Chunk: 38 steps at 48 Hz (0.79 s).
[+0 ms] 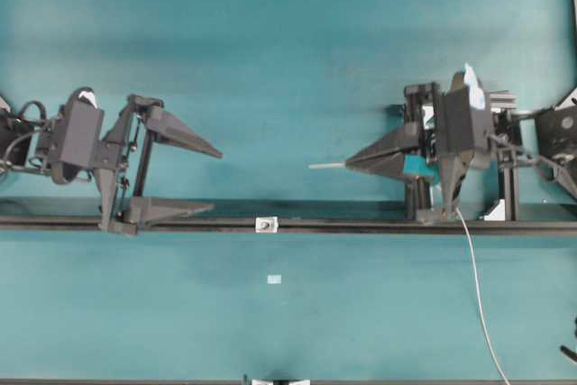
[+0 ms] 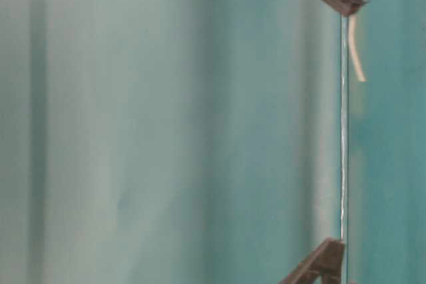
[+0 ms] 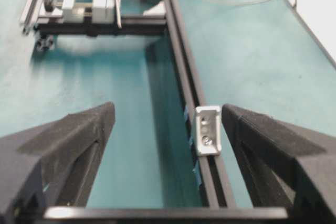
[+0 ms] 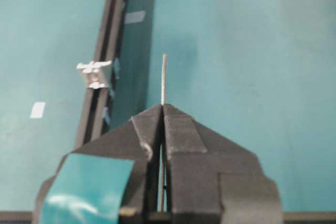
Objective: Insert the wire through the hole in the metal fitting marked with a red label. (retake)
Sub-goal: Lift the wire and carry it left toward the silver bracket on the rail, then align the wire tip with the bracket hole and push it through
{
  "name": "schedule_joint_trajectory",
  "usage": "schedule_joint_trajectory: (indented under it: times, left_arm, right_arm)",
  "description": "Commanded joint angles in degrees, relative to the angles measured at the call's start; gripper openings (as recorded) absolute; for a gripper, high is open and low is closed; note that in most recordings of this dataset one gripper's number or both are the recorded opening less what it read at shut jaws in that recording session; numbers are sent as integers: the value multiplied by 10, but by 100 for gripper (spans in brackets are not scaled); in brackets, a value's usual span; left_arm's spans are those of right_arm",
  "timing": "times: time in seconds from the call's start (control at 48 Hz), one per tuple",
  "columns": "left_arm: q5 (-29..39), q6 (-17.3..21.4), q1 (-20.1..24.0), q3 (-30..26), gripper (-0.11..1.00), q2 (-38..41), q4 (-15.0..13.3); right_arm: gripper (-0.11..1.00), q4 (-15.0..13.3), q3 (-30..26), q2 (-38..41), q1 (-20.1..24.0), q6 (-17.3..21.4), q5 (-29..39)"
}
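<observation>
The small silvery metal fitting [image 1: 266,224] sits on the black rail [image 1: 361,215], with a dark hole [image 1: 267,223] at its centre. The red label is out of view. My left gripper [image 1: 215,181] is open to the left of the fitting. In the left wrist view the metal fitting [image 3: 208,129] lies just inside the right finger of the left gripper [image 3: 168,114]. My right gripper [image 1: 347,165] is shut on the thin pale wire [image 1: 326,166], whose short end points left, above and right of the fitting. The rest of the wire [image 1: 476,295] trails down. The wire [image 4: 164,80] juts straight ahead of the right gripper [image 4: 163,106], to the right of the metal fitting [image 4: 95,74].
A pale paper tag [image 1: 274,279] lies on the teal table below the fitting. A white clamp block [image 3: 102,8] stands in a black frame at the rail's far end. Black frame uprights [image 1: 509,191] and a white bracket [image 1: 494,211] stand by the right arm.
</observation>
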Motion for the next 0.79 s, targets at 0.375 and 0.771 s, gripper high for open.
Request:
schedule_joint_trajectory:
  times: [0.375, 0.771]
  left_arm:
    - [-68, 0, -47, -13, 64, 53, -9]
    - [-170, 1, -80, -13, 64, 135, -17]
  right_arm:
    - [2, 212, -29, 75, 128, -169, -118]
    - [2, 268, -41, 142, 195, -182, -207]
